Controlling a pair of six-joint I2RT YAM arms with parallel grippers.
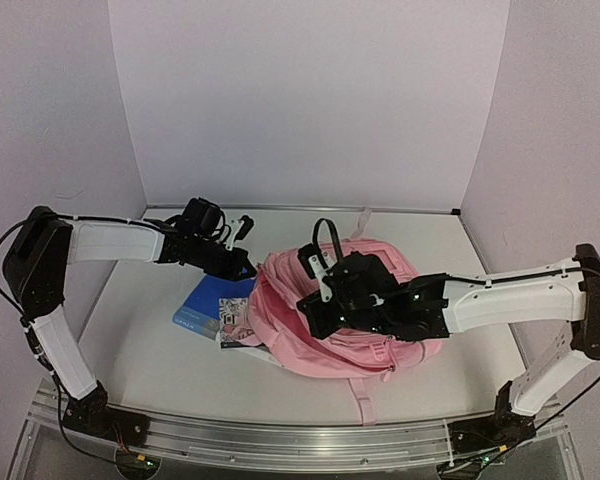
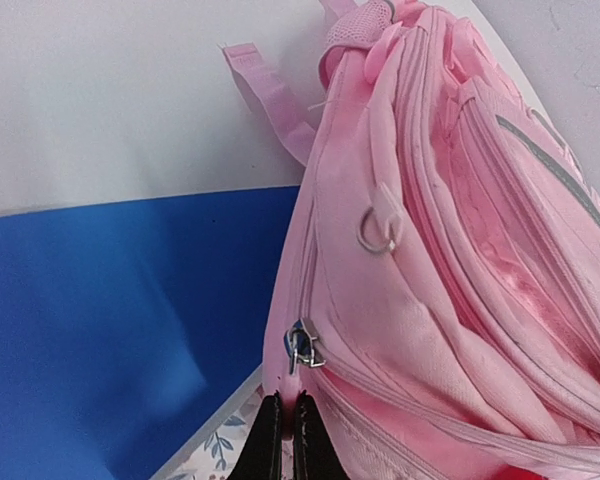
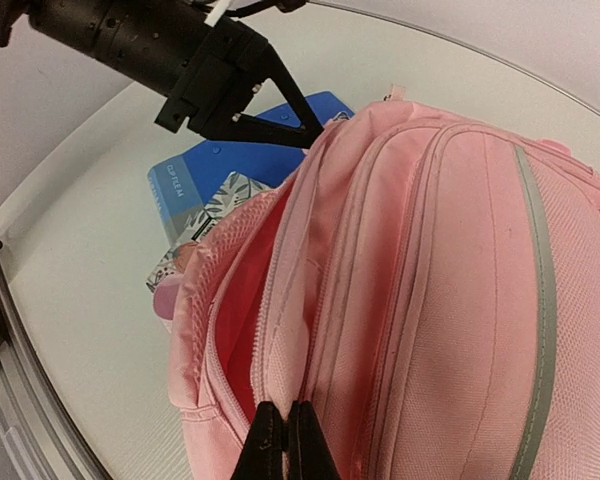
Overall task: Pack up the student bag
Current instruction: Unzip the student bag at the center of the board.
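soft pink fabric backpack (image 1: 280, 310) mouth faces left; left pincer (image 2: 285, 440) shut on far rim, right pincer (image 3: 285, 440) shut on far rim; flat blue book (image 1: 202, 305) beside mouth, nearer left arm

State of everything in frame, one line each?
student bag: lying down, main compartment unzipped and gaping
left tool: shut on the bag's opening edge
right tool: shut on the bag's opening edge
blue book: closed, flat beside bag
floral notebook: flat, partly hidden by bag
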